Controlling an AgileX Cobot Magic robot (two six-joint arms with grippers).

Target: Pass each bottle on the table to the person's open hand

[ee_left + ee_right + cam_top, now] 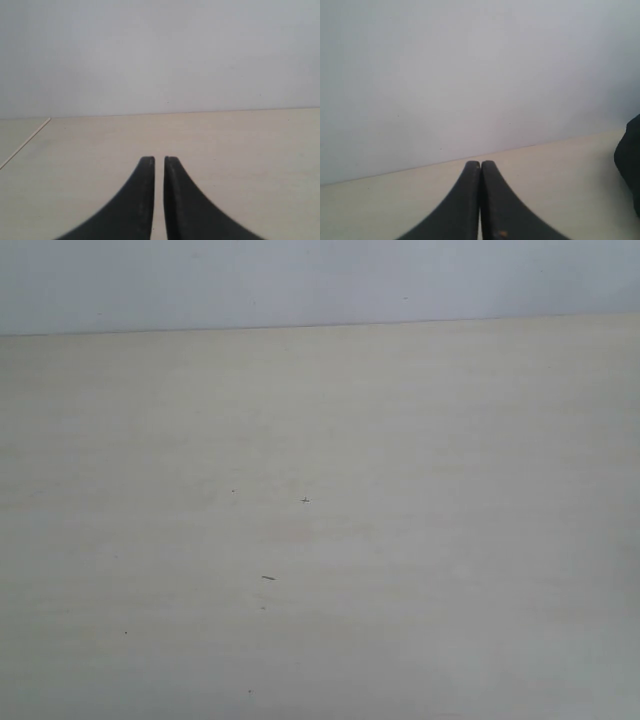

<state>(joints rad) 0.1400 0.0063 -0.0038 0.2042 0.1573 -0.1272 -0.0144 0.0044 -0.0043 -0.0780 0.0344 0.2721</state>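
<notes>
— How does the left arm sit?

— Over the table, with the left gripper aimed along the pale top toward the plain wall behind it. I cannot tell how high it is or whether it touches the surface.

— And its fingers?

— All but closed. A thin slit runs between the two black tips and the table shows through it. Nothing is in the grip and no object touches the tips.

— Anything near it?

— A thin pale seam crosses the tabletop off to one side, well apart from the tips.

— Now the right arm.

— Aimed much the same way. The right gripper is well above the table, pointing across the table at the wall, tilted a little so that the wall fills most of its view.

— Its fingers?

— Pressed together along their length, tip to tip, with nothing held.

— What else is by it?

— A dark rounded shape at the edge of that view, too cut off to name.

— Where are the bottles and the person's hand?

— I cannot tell from these views. The outside camera shows the beige table with a few tiny dark specks, and the wall behind.
</notes>
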